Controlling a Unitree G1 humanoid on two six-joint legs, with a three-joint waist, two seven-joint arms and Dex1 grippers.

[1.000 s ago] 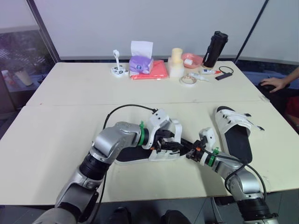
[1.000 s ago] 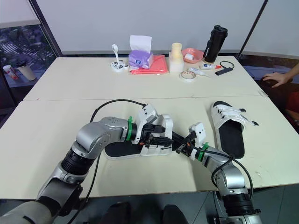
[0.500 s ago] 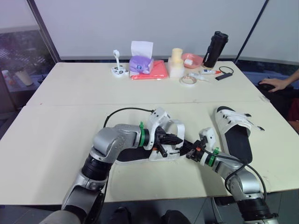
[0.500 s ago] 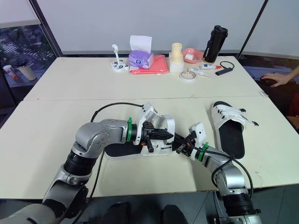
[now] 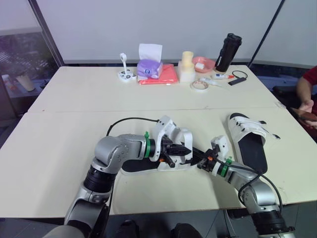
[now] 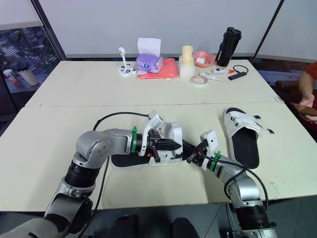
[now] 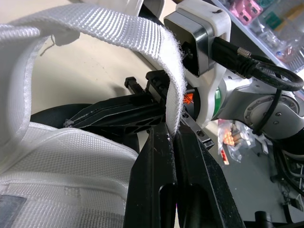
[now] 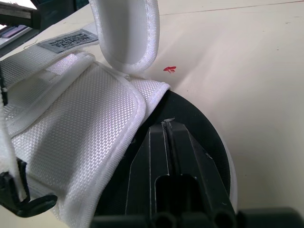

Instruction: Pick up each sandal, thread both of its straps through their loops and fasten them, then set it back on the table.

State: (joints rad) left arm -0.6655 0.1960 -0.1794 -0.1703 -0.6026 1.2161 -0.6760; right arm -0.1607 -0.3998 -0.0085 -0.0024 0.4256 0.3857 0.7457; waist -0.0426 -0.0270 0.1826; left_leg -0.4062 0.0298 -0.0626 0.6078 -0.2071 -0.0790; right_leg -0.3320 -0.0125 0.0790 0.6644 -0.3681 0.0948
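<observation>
While the left gripper [image 7: 172, 132] pinches the strap [image 7: 118, 33], the right gripper [image 8: 168, 125] rests closed, apparently on the sole [image 8: 187, 111].

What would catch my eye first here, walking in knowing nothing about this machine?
Near the middle of the cream table, the left pincer pinches a white woven strap of a black-soled white sandal. The right pincer, shut, sits over that sandal's black footbed. A second matching sandal lies flat to the right.
</observation>
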